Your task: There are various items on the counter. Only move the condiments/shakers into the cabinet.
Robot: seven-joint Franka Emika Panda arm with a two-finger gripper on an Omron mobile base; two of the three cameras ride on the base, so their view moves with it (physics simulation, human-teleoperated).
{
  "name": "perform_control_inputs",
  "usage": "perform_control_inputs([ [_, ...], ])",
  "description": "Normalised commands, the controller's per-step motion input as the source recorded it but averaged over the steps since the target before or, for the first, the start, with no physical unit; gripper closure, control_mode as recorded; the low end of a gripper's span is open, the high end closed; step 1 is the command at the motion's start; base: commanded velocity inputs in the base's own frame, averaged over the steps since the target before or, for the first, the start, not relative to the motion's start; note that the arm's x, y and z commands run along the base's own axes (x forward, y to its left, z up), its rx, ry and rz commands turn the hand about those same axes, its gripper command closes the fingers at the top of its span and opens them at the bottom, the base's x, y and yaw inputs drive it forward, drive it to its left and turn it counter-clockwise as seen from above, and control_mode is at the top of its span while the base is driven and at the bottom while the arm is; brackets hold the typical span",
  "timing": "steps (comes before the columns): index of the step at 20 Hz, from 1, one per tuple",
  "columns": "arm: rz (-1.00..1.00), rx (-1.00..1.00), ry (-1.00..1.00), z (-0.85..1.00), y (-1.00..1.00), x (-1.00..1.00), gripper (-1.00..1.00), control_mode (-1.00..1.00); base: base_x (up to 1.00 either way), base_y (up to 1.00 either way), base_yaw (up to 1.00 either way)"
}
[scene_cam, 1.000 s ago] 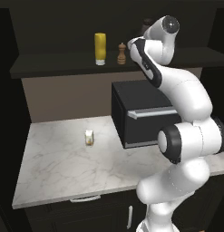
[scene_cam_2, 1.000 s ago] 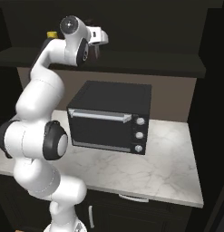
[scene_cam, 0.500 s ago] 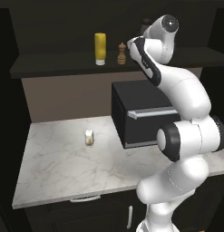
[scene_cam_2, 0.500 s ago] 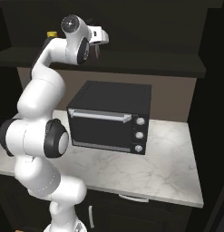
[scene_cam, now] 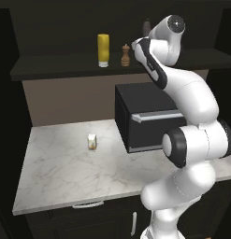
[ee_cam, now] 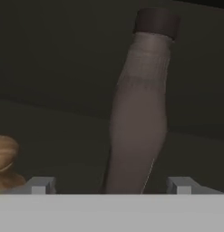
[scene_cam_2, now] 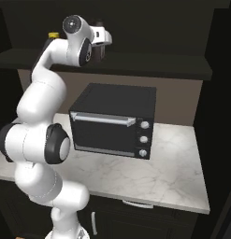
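On the cabinet shelf stand the yellow squeeze bottle, the small wooden pepper shaker and the taller dark brownish bottle. My gripper is up at the shelf, open, with the dark bottle upright between its spread fingers and a gap on each side. The pepper shaker shows at the hand view's left edge. In the right base view the gripper sits at the shelf under the dark bottle's top. The white-and-yellow packet lies on the counter.
A black toaster oven with a silver handle stands on the counter right under the shelf, close below my arm. Dark cupboard fronts run below the counter, and a dark wall closes off the right side.
The jaws have opened wide and let go of the dark bottle, which stays standing on the shelf. The arm has hardly moved.
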Motion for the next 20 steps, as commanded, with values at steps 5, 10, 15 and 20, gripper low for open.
perform_control_inputs([
  [5,0.0,0.0,-0.04,0.21,-0.03,-0.65,-1.0,-1.0,0.0,0.0,0.0],
  [10,0.0,0.0,-0.01,0.19,0.0,-0.77,-1.0,-1.0,0.0,0.0,0.0],
  [15,0.0,0.0,0.0,0.15,0.0,-0.95,-1.0,-1.0,0.0,0.0,0.0],
  [20,0.0,0.0,0.0,0.05,0.0,-1.0,-1.0,-1.0,0.0,0.0,0.0],
])
